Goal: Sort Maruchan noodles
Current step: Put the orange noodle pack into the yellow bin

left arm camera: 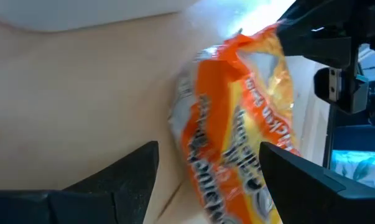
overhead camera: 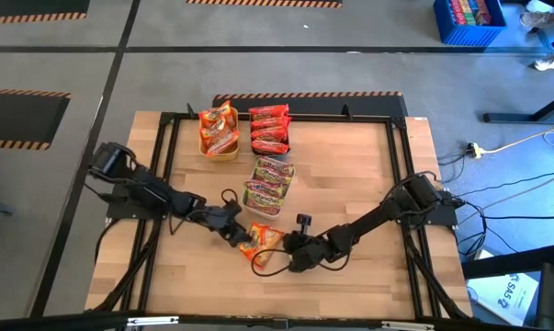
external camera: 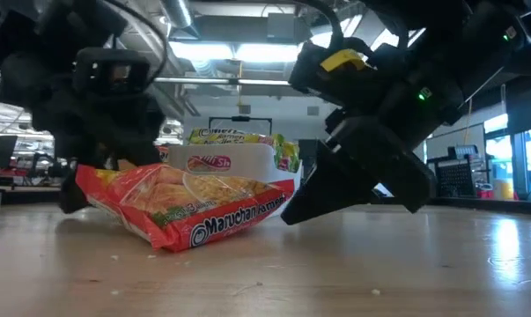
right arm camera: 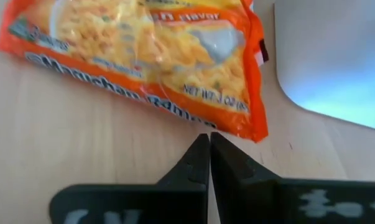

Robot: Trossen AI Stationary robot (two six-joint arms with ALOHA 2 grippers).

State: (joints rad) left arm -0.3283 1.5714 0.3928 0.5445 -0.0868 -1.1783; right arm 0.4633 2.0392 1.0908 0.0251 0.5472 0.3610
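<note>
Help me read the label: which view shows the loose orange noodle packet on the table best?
The right wrist view: the orange packet lies flat, face up, nearly filling the picture. The low view shows it edge-on with its brand name. The left wrist view shows it close and crumpled. The high view shows it small.

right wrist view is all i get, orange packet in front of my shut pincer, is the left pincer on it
Observer: The left pincer stands open around the orange packet's other end; whether a finger touches it I cannot tell.
Operator: is the packet flat on the table
Observer: No. In the low view it lies tilted, one end raised toward the left pincer and a corner on the wood.
Operator: where do the orange ones go
Observer: Other orange packets lie in a yellow tray at the far side of the table, left of the red packets.
Operator: and the right pincer
Observer: The right pincer sits shut beside the packet, low over the table, apart from it.
</note>
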